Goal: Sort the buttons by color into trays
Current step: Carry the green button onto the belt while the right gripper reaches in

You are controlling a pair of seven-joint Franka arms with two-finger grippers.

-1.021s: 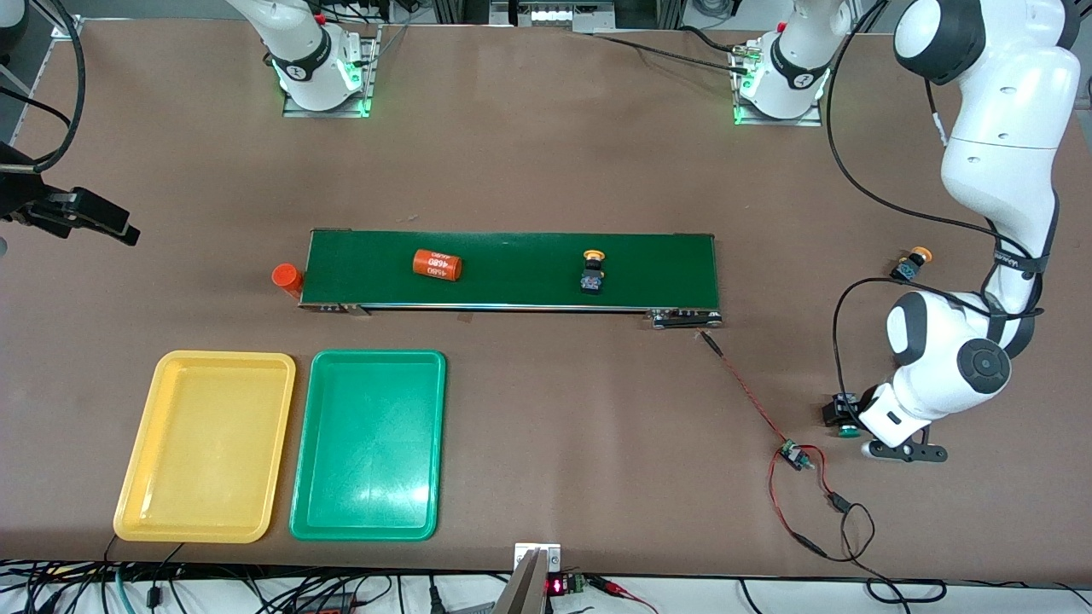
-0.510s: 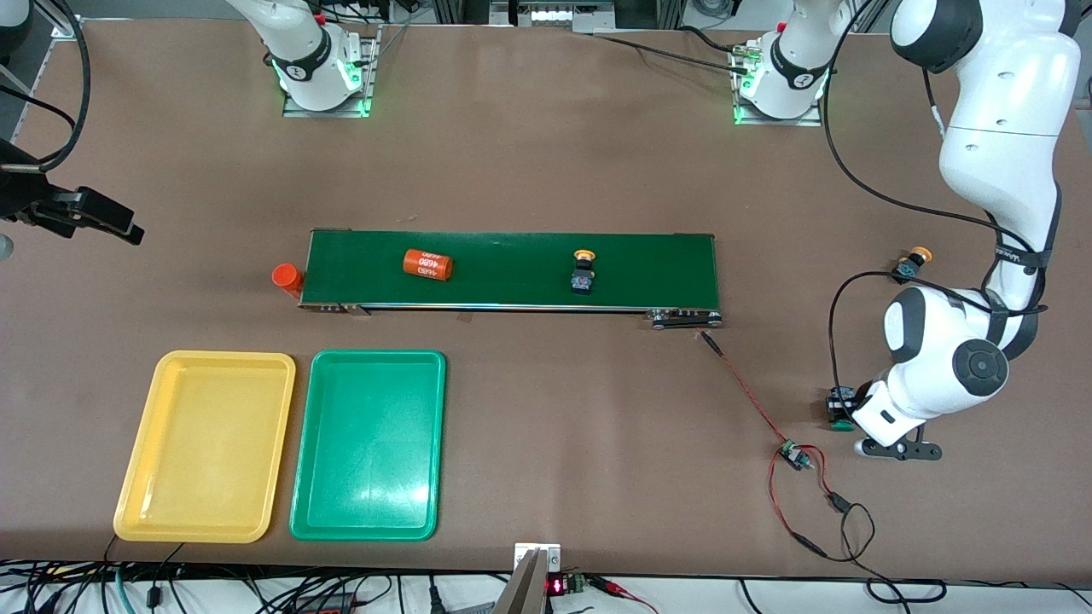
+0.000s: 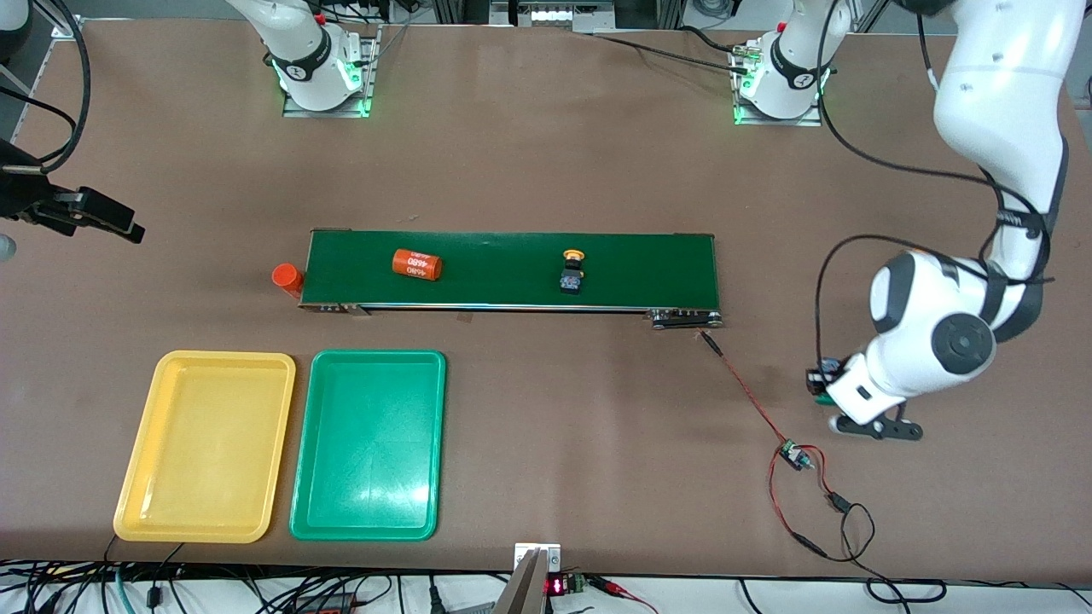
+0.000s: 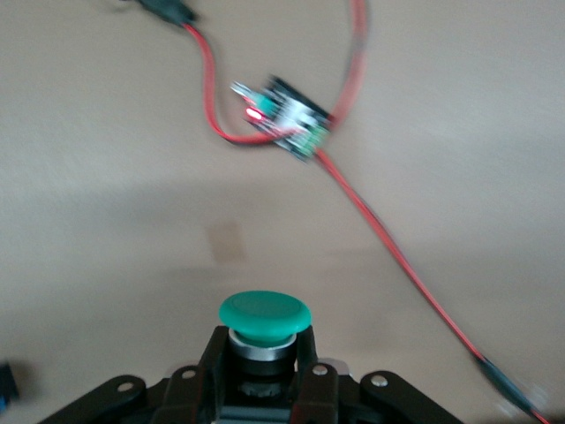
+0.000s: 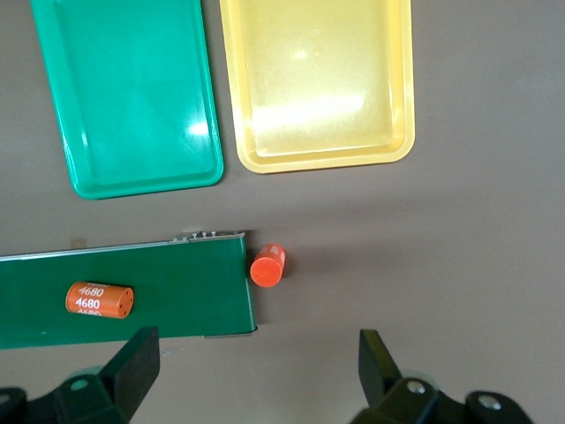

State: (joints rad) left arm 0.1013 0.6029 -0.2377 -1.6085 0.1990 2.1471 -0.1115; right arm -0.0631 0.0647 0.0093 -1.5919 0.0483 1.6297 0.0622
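Note:
My left gripper (image 4: pixel 262 355) is shut on a green-capped button (image 4: pixel 265 316), its fingers clamped on the black body below the cap. It hangs over the bare table off the left arm's end of the belt (image 3: pixel 823 388). A yellow-capped button (image 3: pixel 571 271) rides on the dark-green belt (image 3: pixel 512 269). The yellow tray (image 3: pixel 207 445) and the green tray (image 3: pixel 368 443) lie side by side, nearer the front camera than the belt, with nothing in them. My right gripper (image 5: pixel 256 362) (image 3: pixel 102 217) is open and holds nothing, waiting off the right arm's end of the belt.
An orange cylinder with white print (image 3: pixel 416 263) lies on the belt. Another orange cylinder (image 3: pixel 287 275) stands on the table at the belt's end toward the right arm. A red wire with a small circuit board (image 3: pixel 793 454) runs across the table below my left gripper.
The left gripper shut on the green button, lifted it off the table and moved toward the belt. The yellow button and the printed cylinder rode along the belt toward the right arm's end.

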